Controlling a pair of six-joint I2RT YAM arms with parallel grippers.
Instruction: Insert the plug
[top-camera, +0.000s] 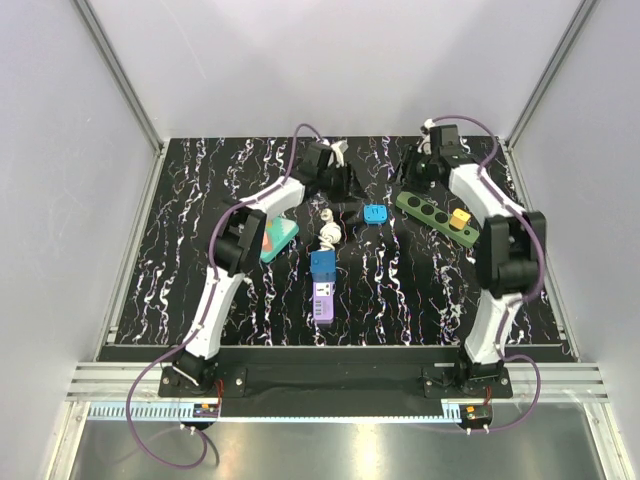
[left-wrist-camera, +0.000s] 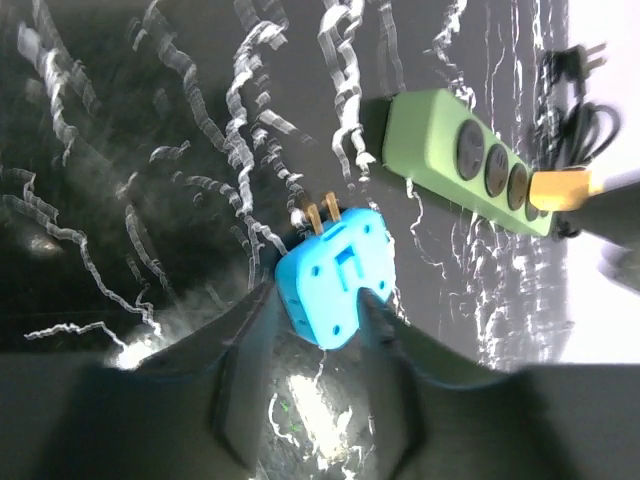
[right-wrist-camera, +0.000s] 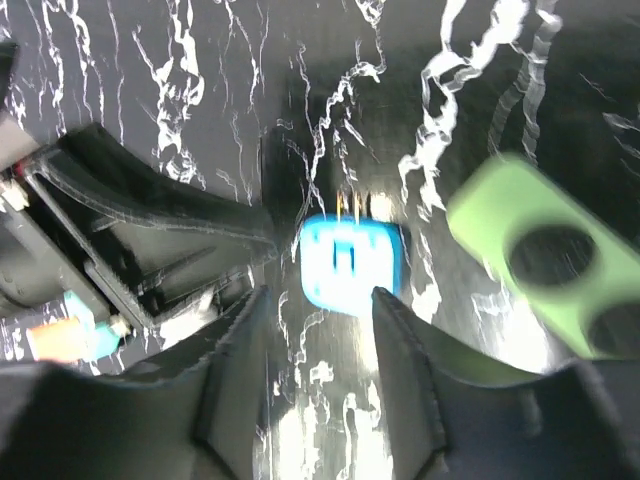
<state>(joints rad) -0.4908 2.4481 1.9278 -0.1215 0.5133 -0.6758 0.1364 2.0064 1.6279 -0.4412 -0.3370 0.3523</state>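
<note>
On black marbled table (top-camera: 200, 290), blue plug (top-camera: 375, 214) lies flat mid-table, just left of green power strip (top-camera: 425, 208) w/ a yellow plug (top-camera: 460, 218) in it; beyond, L pincer (left-wrist-camera: 318, 290) parted, tips short of blue plug, & R pincer (right-wrist-camera: 320, 295) wide, holding nothing.

Bright blue plug (top-camera: 375, 214) on a black table (top-camera: 400, 290) veined in white

Marble-like white streaks cover the black tabletop. The blue plug has brass-coloured prongs. The power strip (top-camera: 437, 217) is light green with dark round sockets, and a yellow plug (top-camera: 460, 217) sits in it. A teal block (top-camera: 279, 238) carries a red-orange patch. A purple piece (top-camera: 322, 300) lies by a blue block (top-camera: 321, 263). The left arm (top-camera: 222, 290) and right arm (top-camera: 487, 320) are white with black joints.
</note>
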